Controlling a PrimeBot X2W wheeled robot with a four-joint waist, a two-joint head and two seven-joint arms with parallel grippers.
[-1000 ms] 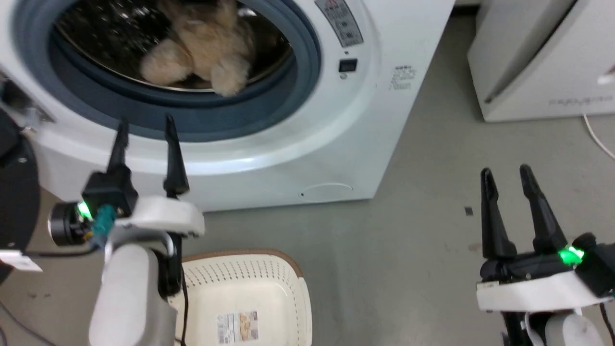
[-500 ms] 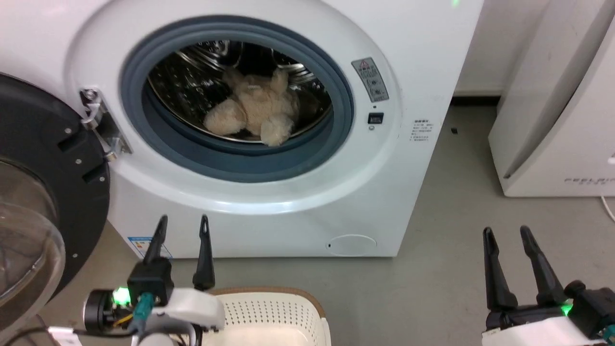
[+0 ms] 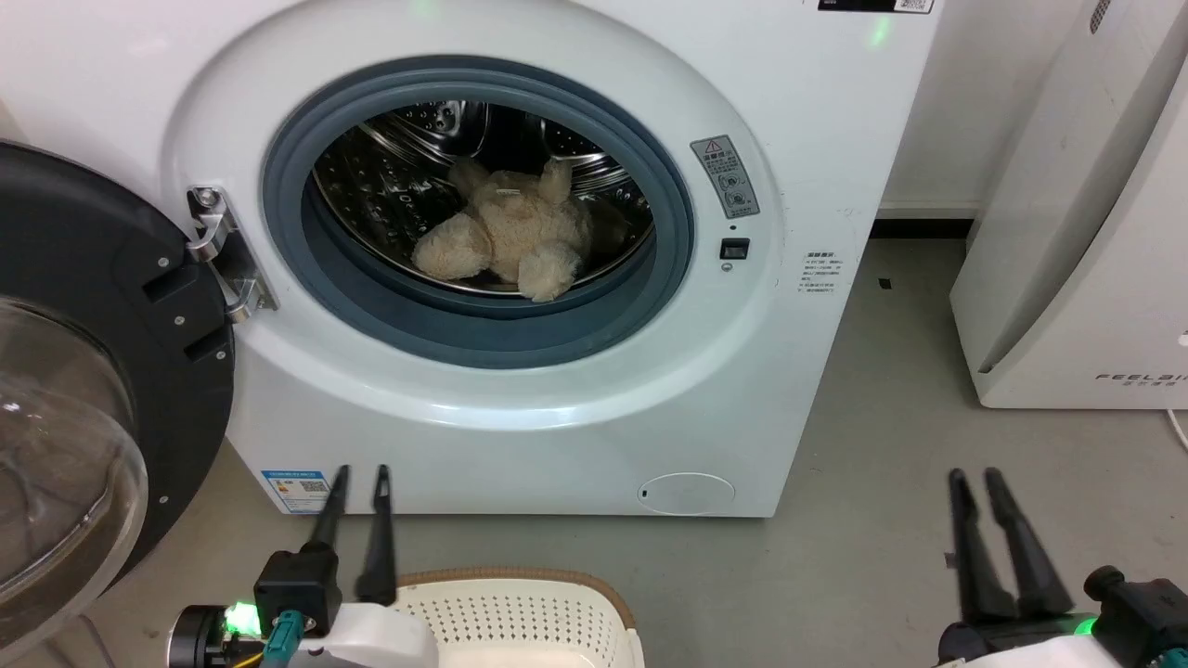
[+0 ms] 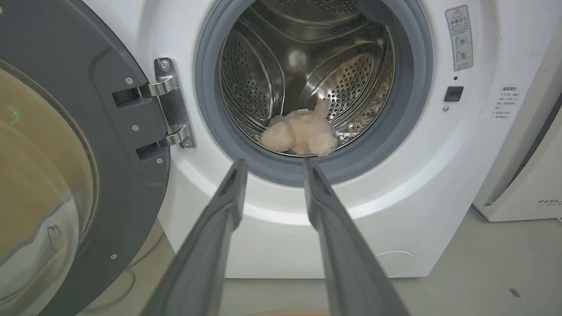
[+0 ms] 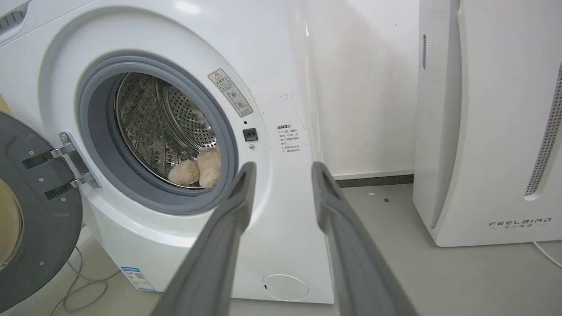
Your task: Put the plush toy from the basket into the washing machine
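Note:
The cream-beige plush toy [image 3: 506,243] lies inside the steel drum of the white washing machine [image 3: 798,158], just behind the grey rubber ring. The left wrist view shows the plush toy [image 4: 300,136] and the right wrist view shows part of it [image 5: 197,169] past the ring. The black-framed glass door [image 3: 83,371] hangs wide open at the left. My left gripper [image 3: 359,478] is open and empty, low in front of the washer above the basket [image 3: 520,612]. My right gripper [image 3: 974,482] is open and empty over the floor at the lower right.
A plain white appliance with grey lettering [image 3: 1086,241] stands right of the washer, with a strip of grey floor [image 3: 891,464] between them. A thin cable [image 5: 83,287] lies on the floor under the open door.
The camera has tilted up and back, so the washer opening now shows whole and more of the door shows. Both grippers sit lower in the picture, and their fingers stand closer together than before.

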